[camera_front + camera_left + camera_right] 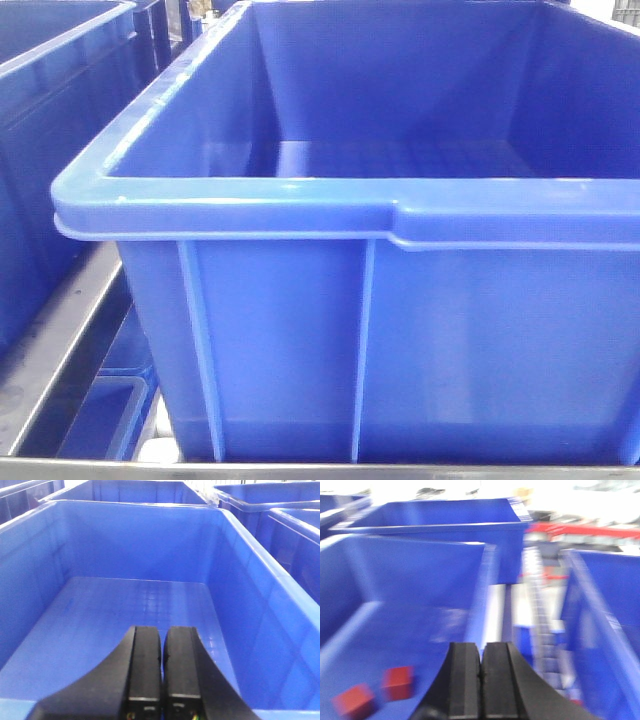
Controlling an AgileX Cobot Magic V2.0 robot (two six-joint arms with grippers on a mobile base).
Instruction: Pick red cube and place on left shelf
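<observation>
Red cubes [397, 682] low left of right gripper [481, 662], jaws closed

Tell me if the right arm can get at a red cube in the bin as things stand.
Probably yes: both red cubes lie uncovered on the bin floor, down-left of the right gripper, but its fingers are shut and must open first.

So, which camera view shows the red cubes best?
The right wrist-mounted view, and it is the only one. Two red cubes lie on the floor of a blue bin, left of the shut right hand, though blurred. The front-facing view and the left wrist-mounted view show only blue bins with no cube visible.
</observation>
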